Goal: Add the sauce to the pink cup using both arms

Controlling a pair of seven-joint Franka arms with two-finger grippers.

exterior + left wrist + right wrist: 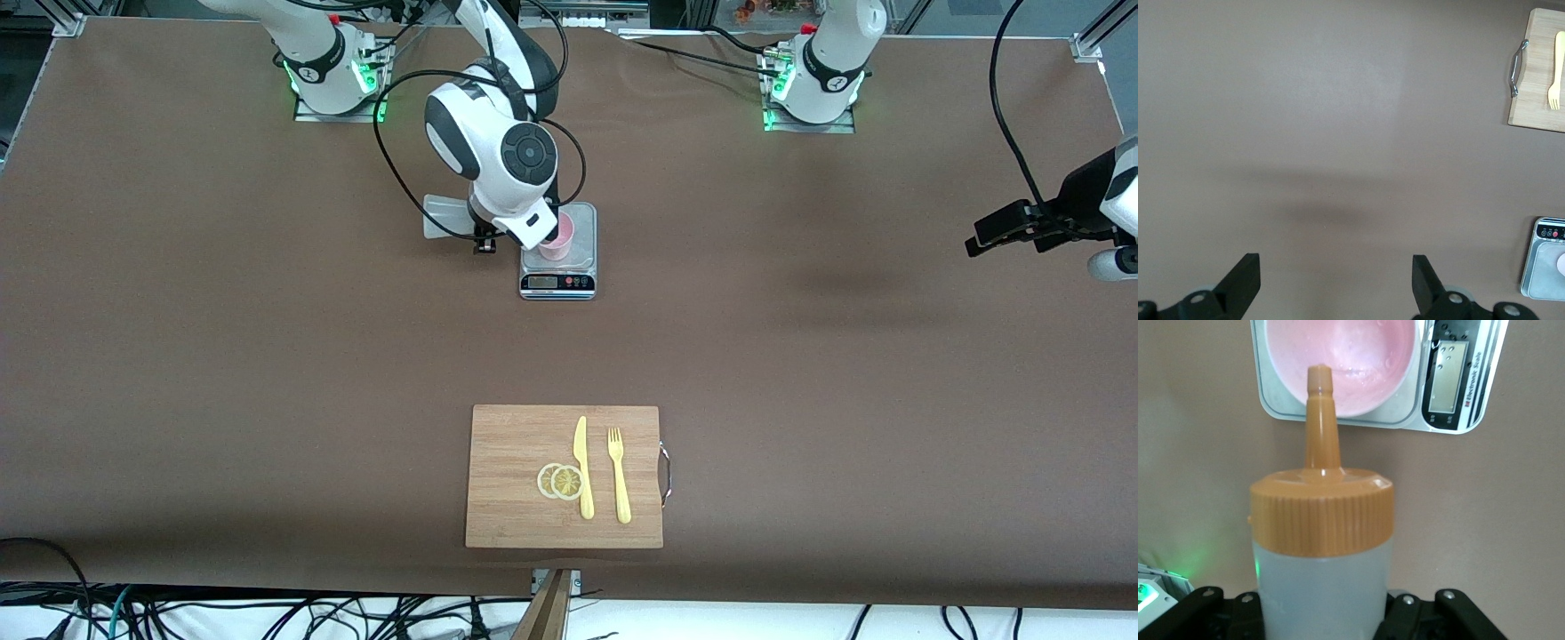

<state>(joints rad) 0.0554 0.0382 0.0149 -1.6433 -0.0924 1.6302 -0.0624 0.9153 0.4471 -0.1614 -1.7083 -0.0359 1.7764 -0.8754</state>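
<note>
On the wooden cutting board (516,480) I count two lemon slices (560,481), overlapping, one yellow knife (582,467) just beside them and one yellow fork (619,474) beside the knife. Farther from the front camera than the board stands one kitchen scale (558,283), with one pink cup (561,242) on it. One sauce bottle (1321,540). Two arms, each with one gripper.
</note>
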